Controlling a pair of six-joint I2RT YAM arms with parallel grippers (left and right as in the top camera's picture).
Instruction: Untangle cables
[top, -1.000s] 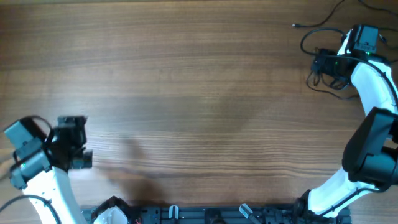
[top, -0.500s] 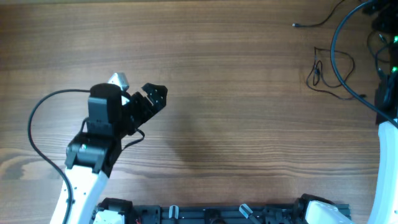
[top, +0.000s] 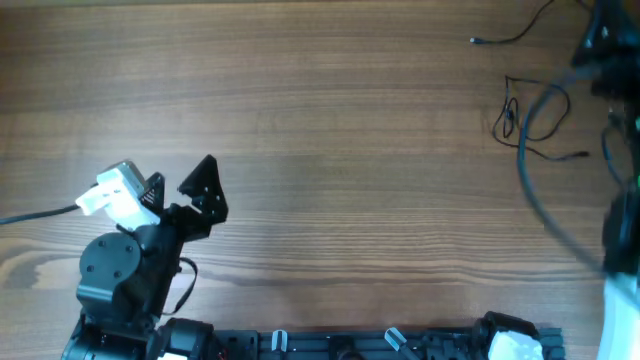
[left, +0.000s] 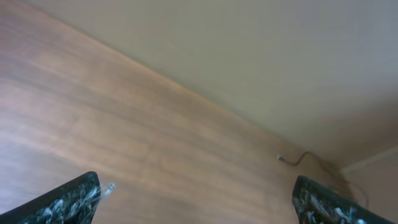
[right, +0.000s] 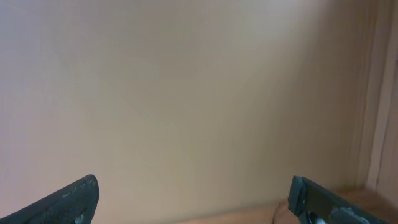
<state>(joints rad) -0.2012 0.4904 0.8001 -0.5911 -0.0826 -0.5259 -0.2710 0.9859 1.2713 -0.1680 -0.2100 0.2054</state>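
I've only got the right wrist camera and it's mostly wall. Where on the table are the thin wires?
Observer: Overhead, the thin wires sit bunched near the table's far right corner, with one loose strand farther back.
Operator: Is the left pincer anywhere near them?
Observer: No, the left pincer is at the near left, open, nothing between its fingers.
Operator: Does the left wrist camera see them?
Observer: Barely; it catches the loose strand and its plug by the table's far edge.
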